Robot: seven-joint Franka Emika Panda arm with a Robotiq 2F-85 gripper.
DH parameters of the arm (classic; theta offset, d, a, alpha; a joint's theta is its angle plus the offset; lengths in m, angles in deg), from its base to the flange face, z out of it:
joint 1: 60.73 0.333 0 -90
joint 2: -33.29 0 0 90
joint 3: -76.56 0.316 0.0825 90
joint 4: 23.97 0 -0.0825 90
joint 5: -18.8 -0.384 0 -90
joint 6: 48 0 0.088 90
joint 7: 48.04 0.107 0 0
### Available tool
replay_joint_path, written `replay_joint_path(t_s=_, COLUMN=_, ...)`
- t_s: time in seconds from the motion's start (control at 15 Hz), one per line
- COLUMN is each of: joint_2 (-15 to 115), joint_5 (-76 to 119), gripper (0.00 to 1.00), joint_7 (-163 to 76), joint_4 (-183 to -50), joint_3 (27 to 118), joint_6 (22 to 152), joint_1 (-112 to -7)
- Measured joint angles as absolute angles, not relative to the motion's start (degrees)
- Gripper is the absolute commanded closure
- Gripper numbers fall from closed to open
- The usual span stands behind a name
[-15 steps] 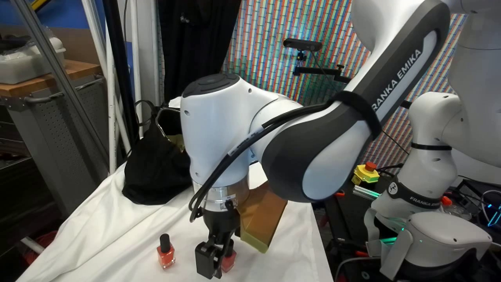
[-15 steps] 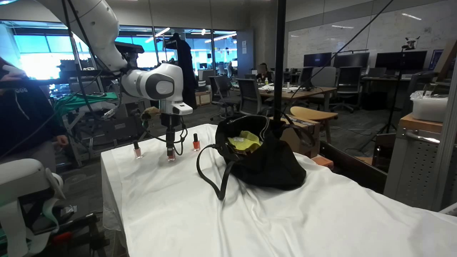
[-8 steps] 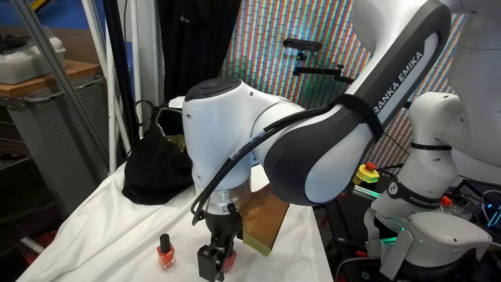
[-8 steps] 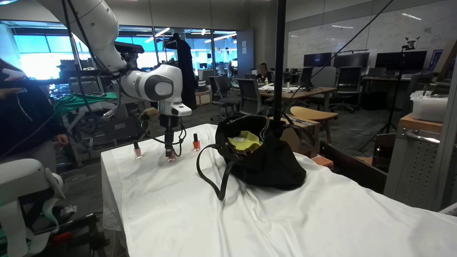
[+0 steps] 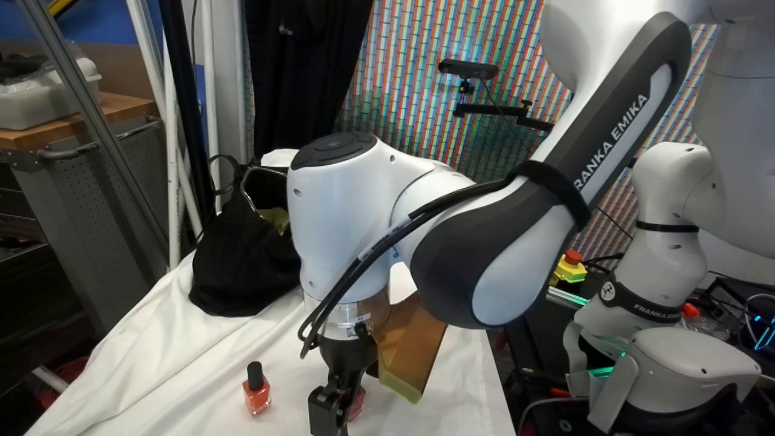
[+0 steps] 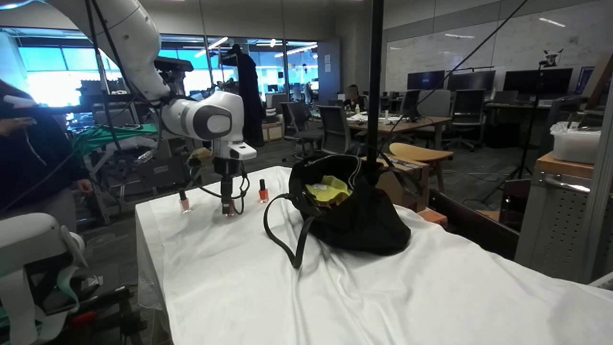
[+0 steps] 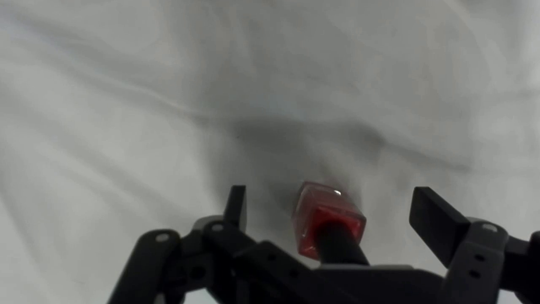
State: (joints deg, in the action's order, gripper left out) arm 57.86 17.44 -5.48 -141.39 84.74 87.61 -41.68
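Observation:
My gripper (image 7: pixel 331 192) stands open, pointing down, with its fingers (image 7: pixel 436 223) on either side of a red nail polish bottle (image 7: pixel 310 204). In the wrist view there is a gap between the bottle and each finger. The bottle is upright on the white cloth; its black cap runs under the gripper's body, which hides the top. In an exterior view the gripper (image 5: pixel 330 412) partly covers this bottle (image 5: pixel 358 404). An orange-red bottle (image 5: pixel 257 396) with a black cap stands apart from the gripper. A pale pink bottle (image 6: pixel 185 205) stands upright near the cloth's edge.
A black bag (image 6: pixel 359 220) with a yellow item (image 6: pixel 328 190) inside sits on the cloth-covered table (image 6: pixel 239 287), its strap lying loose. A brown block-shaped piece (image 5: pixel 408 351) hangs beside my wrist. A second robot arm (image 5: pixel 672 254) and a person (image 6: pixel 33 158) are off the table.
The arm has come down a little, lowering the open gripper further around the red bottle. The bottles and bag have stayed put.

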Motion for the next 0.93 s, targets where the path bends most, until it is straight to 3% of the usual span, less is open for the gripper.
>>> replay_joint_path(t_s=0.53, joint_2=58.3, joint_5=17.2, gripper=0.02, joint_7=-7.5, joint_4=-141.5, joint_3=84.7, joint_6=89.6, joint_1=-41.8)
replay_joint_path(t_s=0.6, joint_2=58.4, joint_5=17.1, gripper=0.19, joint_7=-7.7, joint_4=-141.5, joint_3=84.7, joint_6=89.6, joint_1=-41.8)
replay_joint_path(t_s=0.93, joint_2=58.4, joint_5=16.0, gripper=0.5, joint_7=-8.1, joint_4=-141.5, joint_3=84.7, joint_6=89.6, joint_1=-42.0)
